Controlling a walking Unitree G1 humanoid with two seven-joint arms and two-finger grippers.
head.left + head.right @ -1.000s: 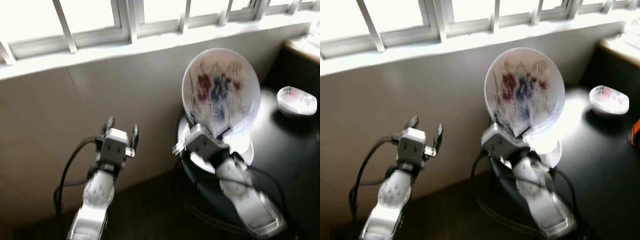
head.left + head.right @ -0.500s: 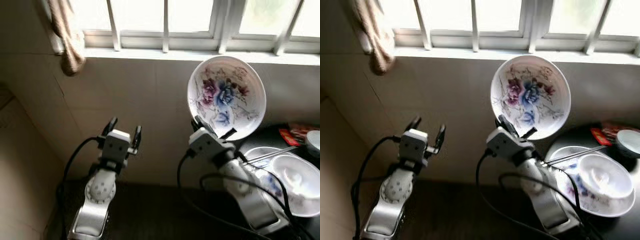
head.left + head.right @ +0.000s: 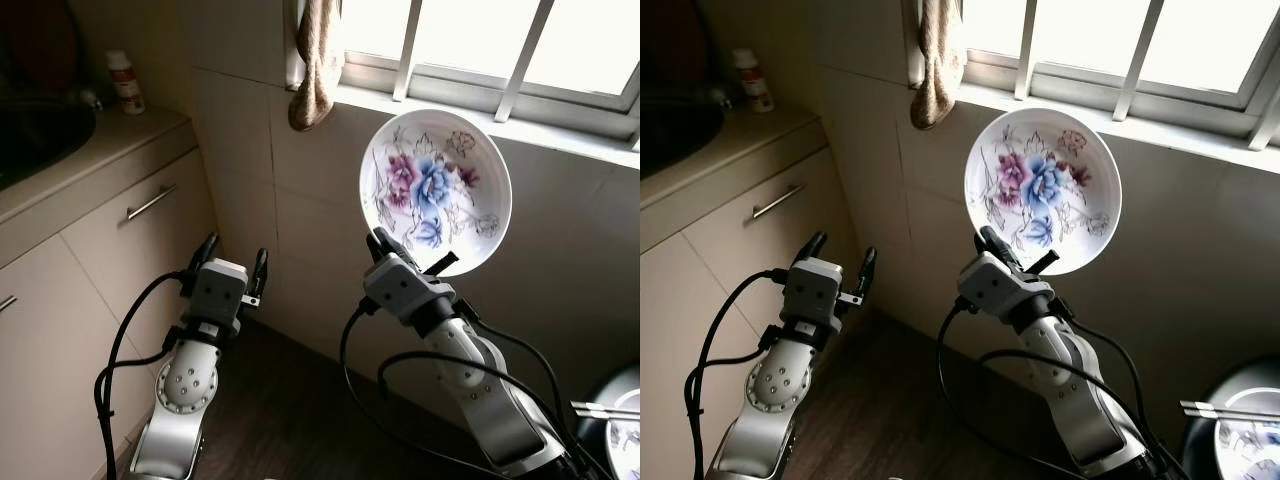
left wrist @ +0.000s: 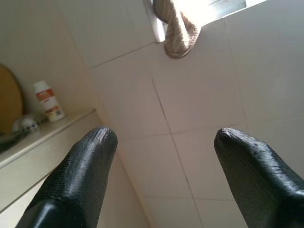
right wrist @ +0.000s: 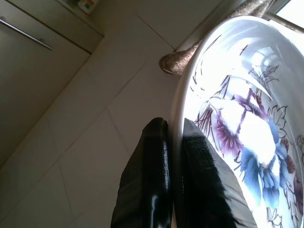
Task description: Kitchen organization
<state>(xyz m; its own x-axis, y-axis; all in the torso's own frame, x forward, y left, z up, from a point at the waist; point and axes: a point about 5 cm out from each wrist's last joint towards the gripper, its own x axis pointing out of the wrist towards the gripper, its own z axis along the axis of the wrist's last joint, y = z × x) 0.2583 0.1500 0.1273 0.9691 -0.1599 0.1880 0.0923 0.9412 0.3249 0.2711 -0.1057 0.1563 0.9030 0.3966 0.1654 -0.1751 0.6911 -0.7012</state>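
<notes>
A: What's changed vs half a sec ago?

B: Cam swung left, so the whole view shifted. Now there's a cabinet (image 3: pixel 95 225) w/ a bar handle (image 3: pixel 152 201), its desk top (image 3: pixel 95 150) carrying a small white bottle (image 3: pixel 124 80), and a dark sink (image 3: pixel 40 130) at the edge. The cloth (image 3: pixel 318 60) hanging by the window (image 3: pixel 480 45) sits nearer centre. The stacked dishes from before are mostly out of frame; just a bit of a plate (image 3: pixel 625 440) w/ chopsticks (image 3: pixel 605 407) bottom right.

A: Right gripper?

B: Right gripper (image 3: pixel 405 258) same as before: pinched on the lower rim of the floral plate (image 3: pixel 435 190), held upright in the air in front of the tiled wall (image 3: pixel 300 220) below the sill. Wrist cam shows fingers (image 5: pixel 152 185) either side of the rim.

A: Left?

B: Left gripper (image 3: pixel 232 268) raised, fingers spread apart, holding nothing. Pose unchanged.
</notes>
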